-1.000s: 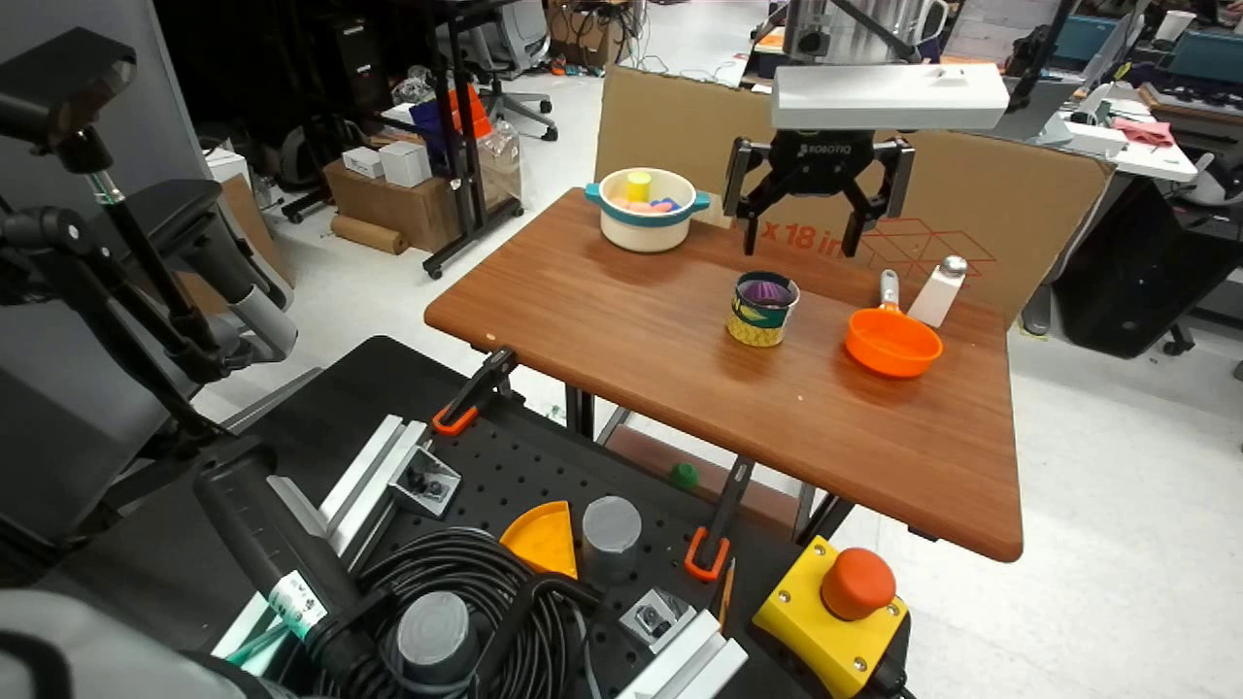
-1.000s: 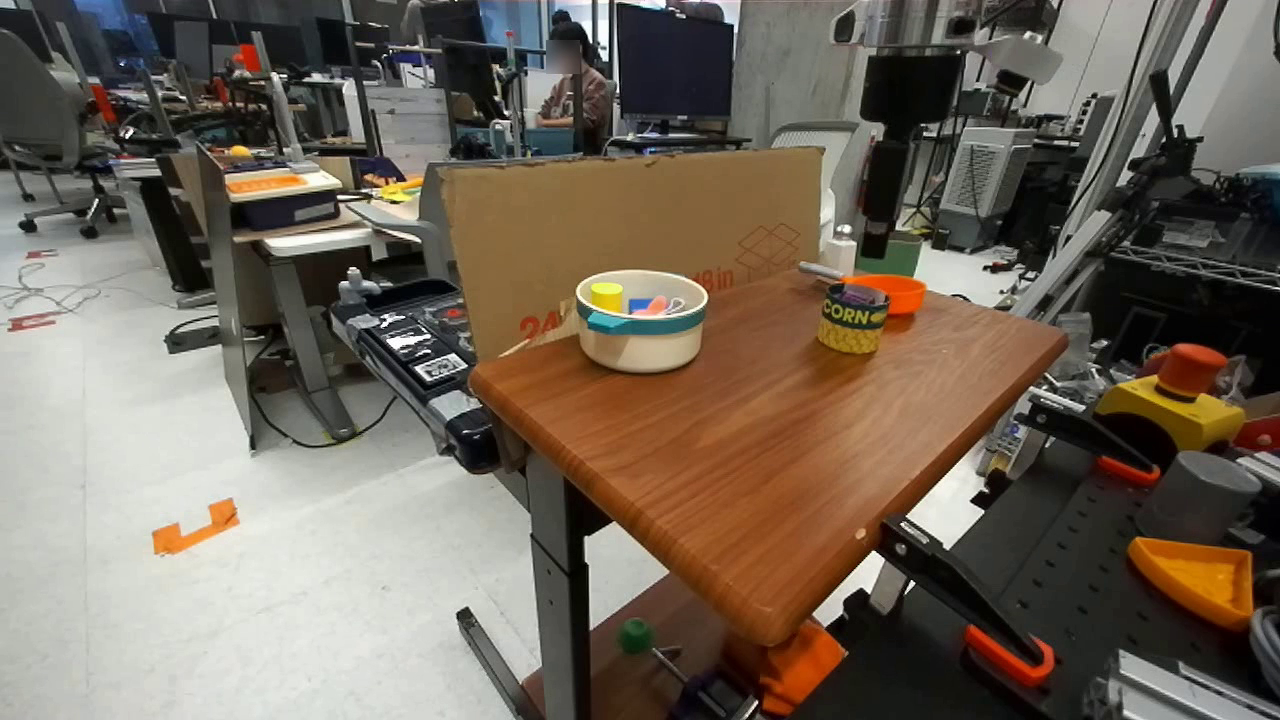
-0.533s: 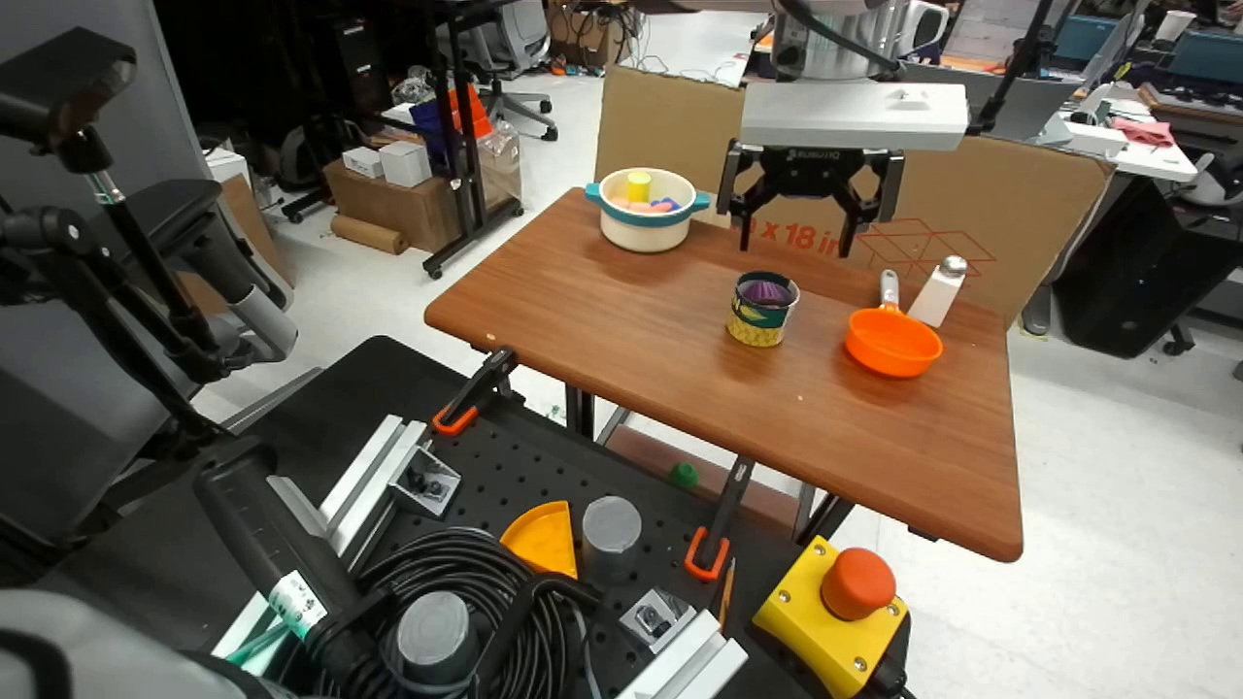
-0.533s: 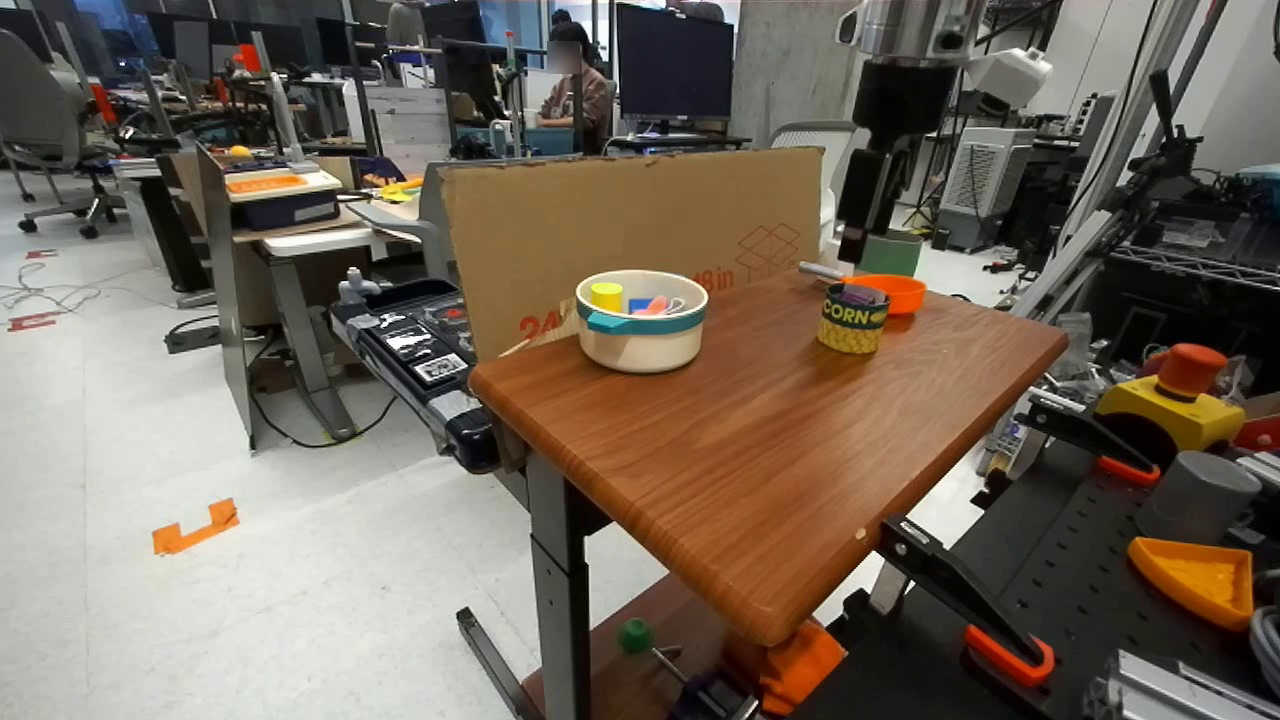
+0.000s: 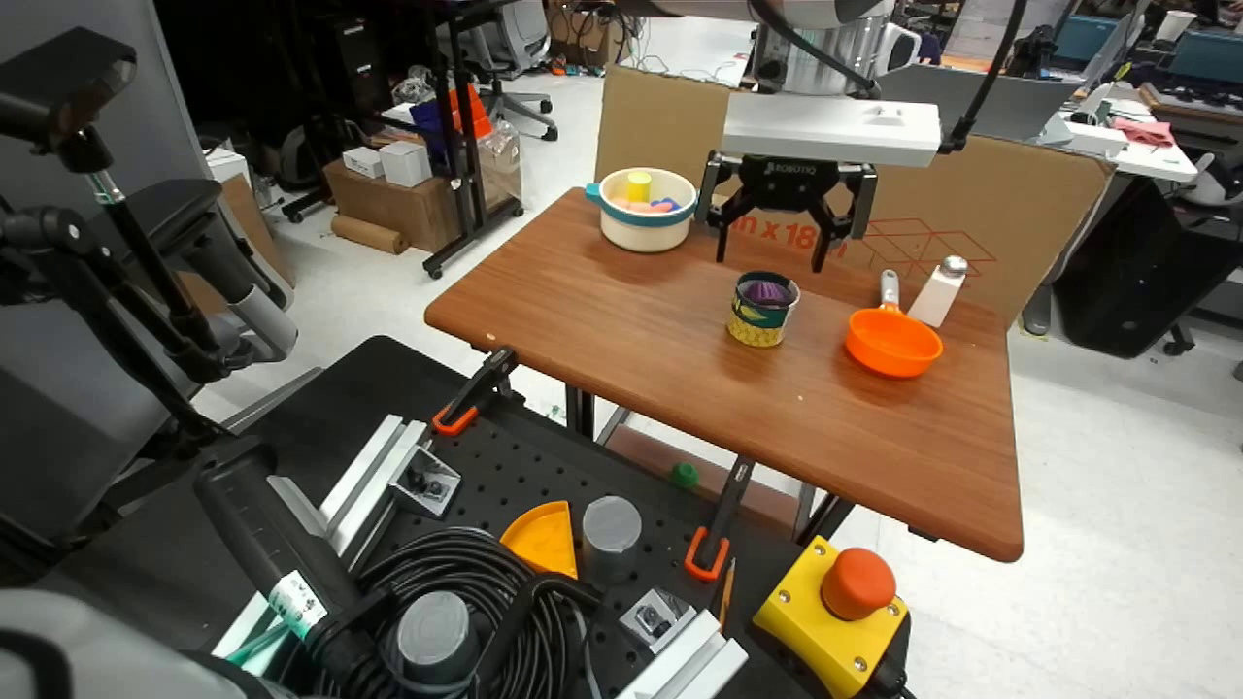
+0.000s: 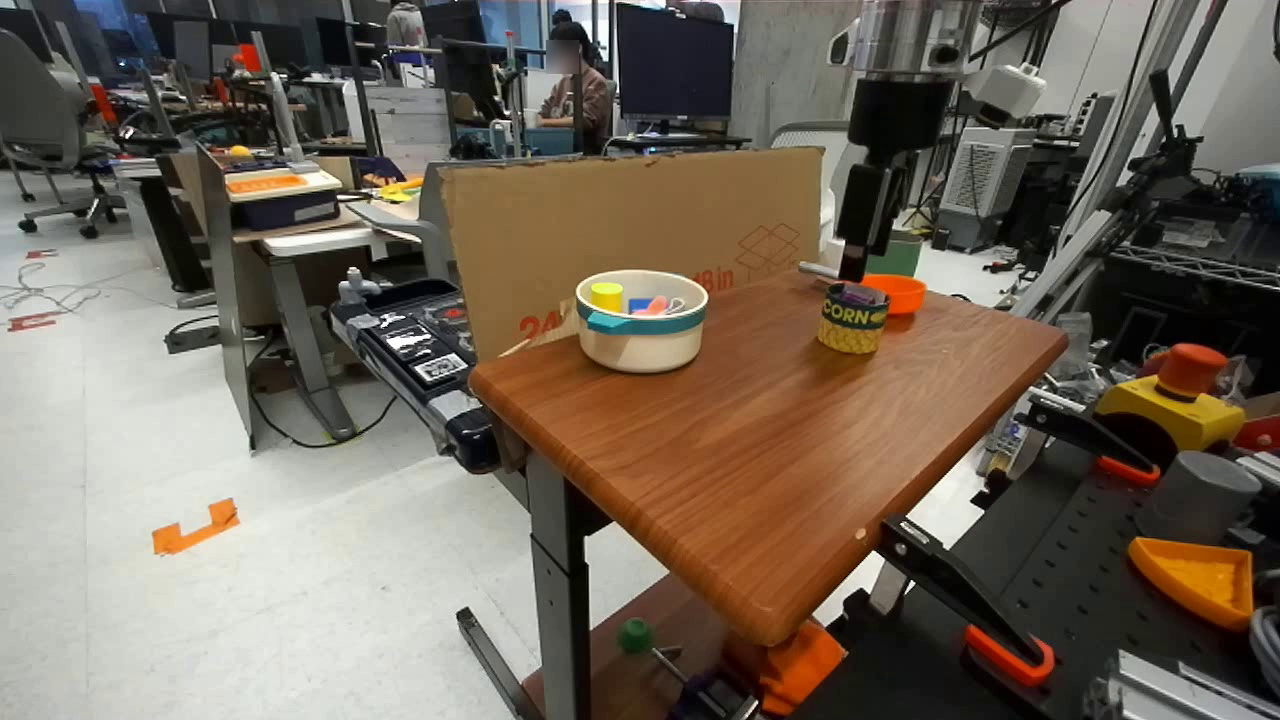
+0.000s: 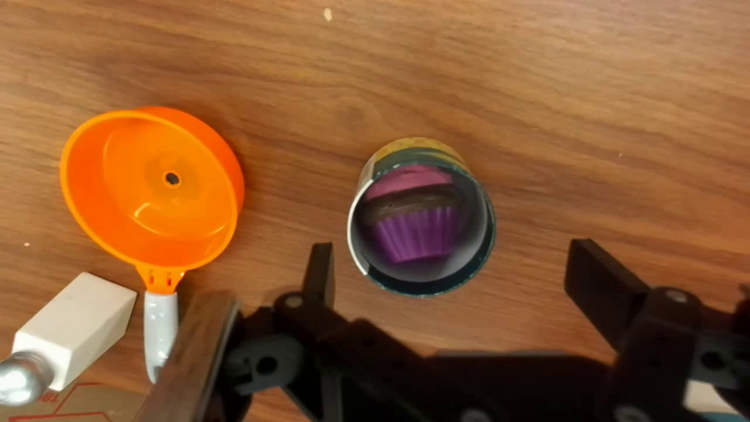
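The gripper (image 5: pixel 769 265) hung over the brown table (image 5: pixel 621 320), its two black fingers (image 7: pixel 319 272) spread wide apart. Nearest to it was the corn can (image 5: pixel 757 330), standing below the fingers and, in the wrist view, just ahead of the gap between them. A purple and pink cupcake (image 7: pixel 413 220) lay on its side inside the can. In that same view, an orange pan (image 7: pixel 129 176) and a white shaker (image 7: pixel 76 328), close together, were to the left of the gripper. In an exterior view, a cream pot (image 5: pixel 643 236) stood on the gripper's other side, away from the pan.
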Available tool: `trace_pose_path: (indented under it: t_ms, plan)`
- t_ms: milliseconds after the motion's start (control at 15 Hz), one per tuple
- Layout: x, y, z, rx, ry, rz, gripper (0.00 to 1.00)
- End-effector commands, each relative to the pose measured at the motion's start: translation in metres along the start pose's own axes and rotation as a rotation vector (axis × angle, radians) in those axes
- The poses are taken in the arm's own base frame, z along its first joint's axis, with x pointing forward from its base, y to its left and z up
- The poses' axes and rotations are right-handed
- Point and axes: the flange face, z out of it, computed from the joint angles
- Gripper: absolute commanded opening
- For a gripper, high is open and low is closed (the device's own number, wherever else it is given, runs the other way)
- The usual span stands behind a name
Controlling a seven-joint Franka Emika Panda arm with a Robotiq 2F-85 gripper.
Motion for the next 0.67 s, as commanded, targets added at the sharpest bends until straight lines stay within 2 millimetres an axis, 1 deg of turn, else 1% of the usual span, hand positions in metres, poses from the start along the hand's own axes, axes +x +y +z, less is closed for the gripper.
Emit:
trace_pose_path:
  t_ms: [0,600]
  plan:
    - [0.0054,0.0001,0.0074,0.026,-0.040,-0.028,1.00]
    - [0.0135,0.0061,0.0116,0.033,-0.067,-0.025,1.00]
